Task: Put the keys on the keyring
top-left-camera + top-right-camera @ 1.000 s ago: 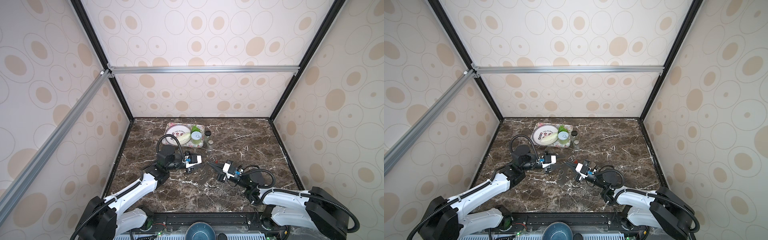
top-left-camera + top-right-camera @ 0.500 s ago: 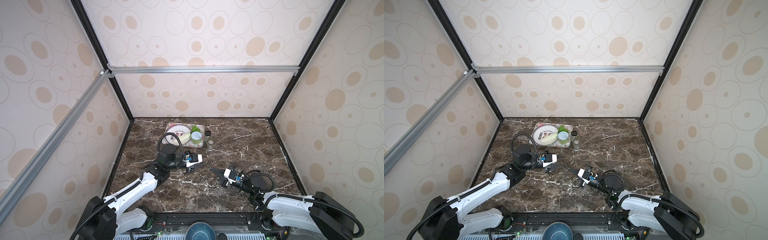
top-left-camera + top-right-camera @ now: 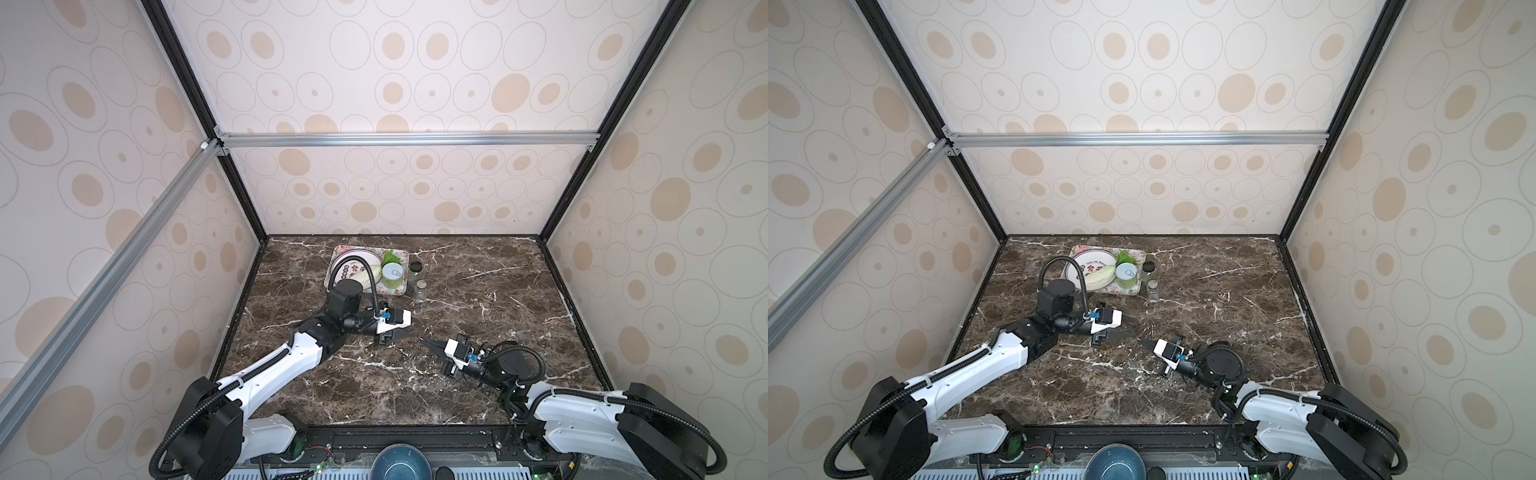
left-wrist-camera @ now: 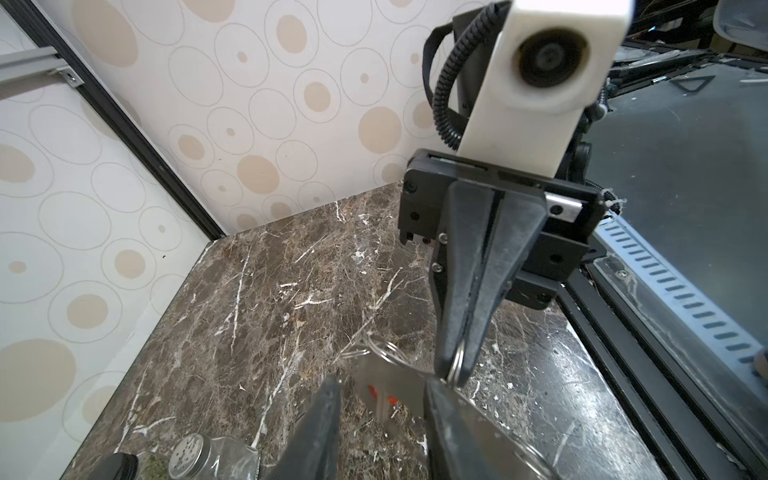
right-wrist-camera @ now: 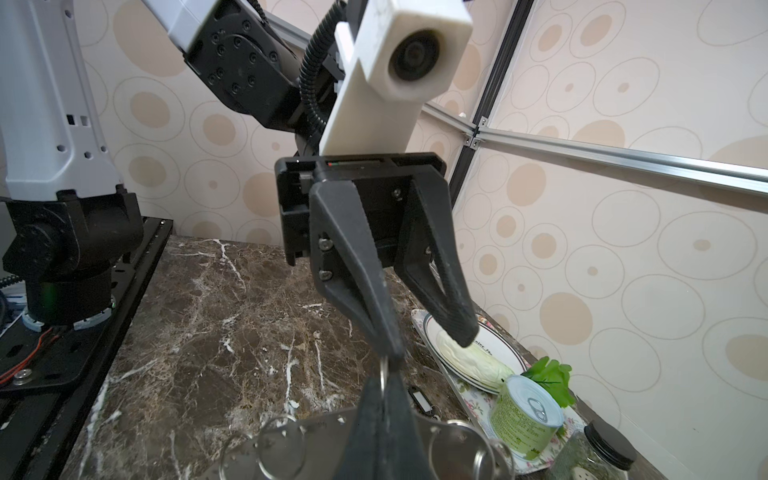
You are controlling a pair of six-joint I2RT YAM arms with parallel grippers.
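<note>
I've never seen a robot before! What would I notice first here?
Two white-and-black robot arms meet nose to nose over the brown marble table; the right gripper has its jaws shut on a thin silver metal ring. At the back, a flowery tray holds a green tin can.

The right gripper (image 5: 384, 386) pinched a keyring (image 5: 384, 368). The left gripper (image 5: 428, 343) faced it with jaws apart, one fingertip (image 5: 392, 347) at the keyring. A black key (image 5: 419, 402) lay near the tray (image 5: 473, 405)
</note>
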